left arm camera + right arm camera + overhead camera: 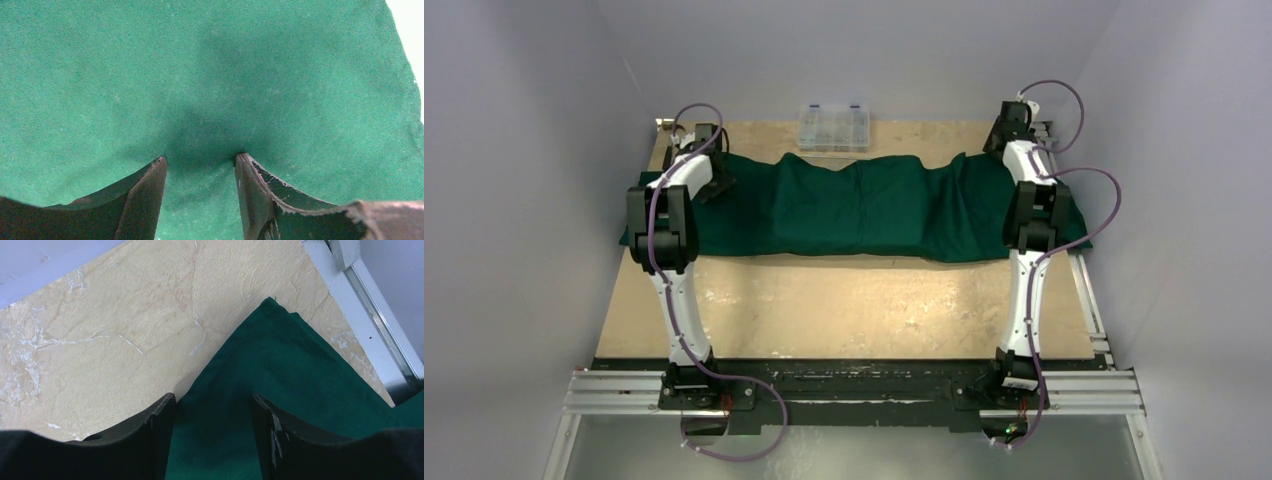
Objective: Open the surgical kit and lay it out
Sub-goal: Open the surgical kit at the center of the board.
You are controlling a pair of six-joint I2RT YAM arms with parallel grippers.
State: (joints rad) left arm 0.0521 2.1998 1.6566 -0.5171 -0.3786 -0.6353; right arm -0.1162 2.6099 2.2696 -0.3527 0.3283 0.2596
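The dark green cloth wrap (864,205) lies stretched in a long strip across the far half of the table, with a low bulge in its middle. The steel mesh tray, the instruments and the gauze packets are hidden. My left gripper (716,180) is at the cloth's left end. In the left wrist view it (200,160) is open, with its tips pressed onto the cloth (200,75), which puckers between them. My right gripper (1004,135) is at the cloth's far right end. In the right wrist view it (214,397) is open at the cloth's edge, with a pointed cloth corner (280,370) beyond its tips.
A clear plastic compartment box (833,127) stands at the back edge, just behind the cloth. Bare tan tabletop (854,305) lies between the cloth and the arm bases. A metal rail (360,295) runs along the table's right edge, and grey walls close in on three sides.
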